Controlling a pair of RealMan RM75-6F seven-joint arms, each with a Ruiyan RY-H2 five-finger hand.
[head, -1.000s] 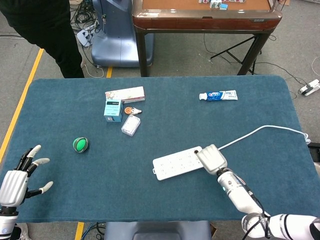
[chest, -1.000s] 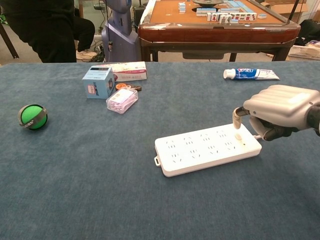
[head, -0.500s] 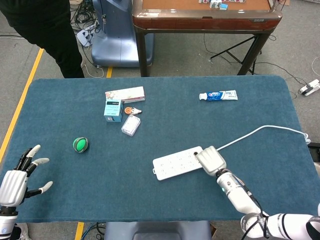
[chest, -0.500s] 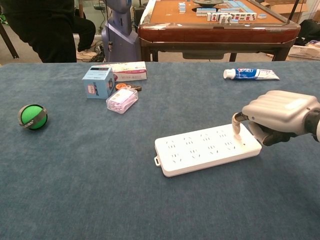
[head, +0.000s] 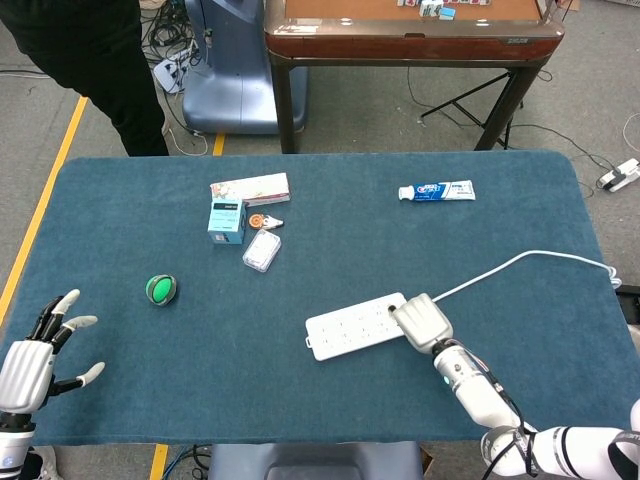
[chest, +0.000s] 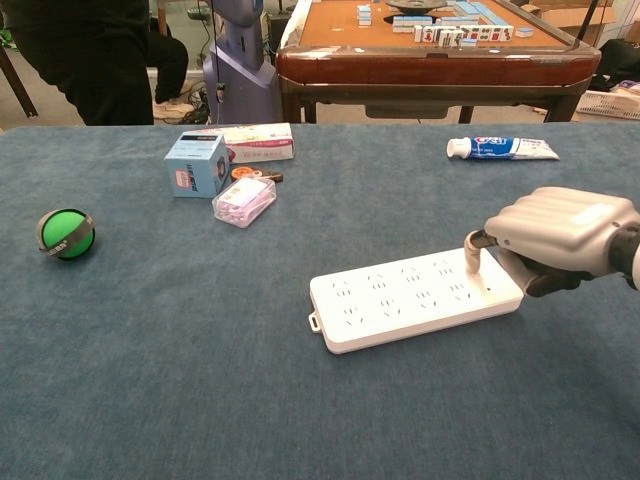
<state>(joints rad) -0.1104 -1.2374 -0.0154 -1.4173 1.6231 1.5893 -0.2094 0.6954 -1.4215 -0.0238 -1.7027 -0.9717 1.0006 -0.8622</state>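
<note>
Two hands are in sight over the blue-covered table (head: 520, 200). The right hand (chest: 560, 237) sits at the cord end of the white power strip (chest: 415, 298), its fingers curled in under the knuckles, and one fingertip (chest: 472, 262) presses down on the strip's top face near that end. It grips nothing; it only touches the strip from above. The power strip lies flat, slightly slanted, toward the near right part of the table, and its white cable (head: 520, 262) runs off to the right edge.

The left hand (head: 30, 365) hovers at the near left corner with its fingers spread wide, holding nothing. Nearest to it is a green ball (head: 161, 290), well apart from the fingers.

Farther back, left of centre, lies a cluster: a small blue box (chest: 195, 165) standing upright, a flat pink-and-white carton (chest: 256, 142) behind it, and a clear plastic case (chest: 244, 200) just in front. A toothpaste tube (chest: 502, 148) lies alone at the far right.
</note>
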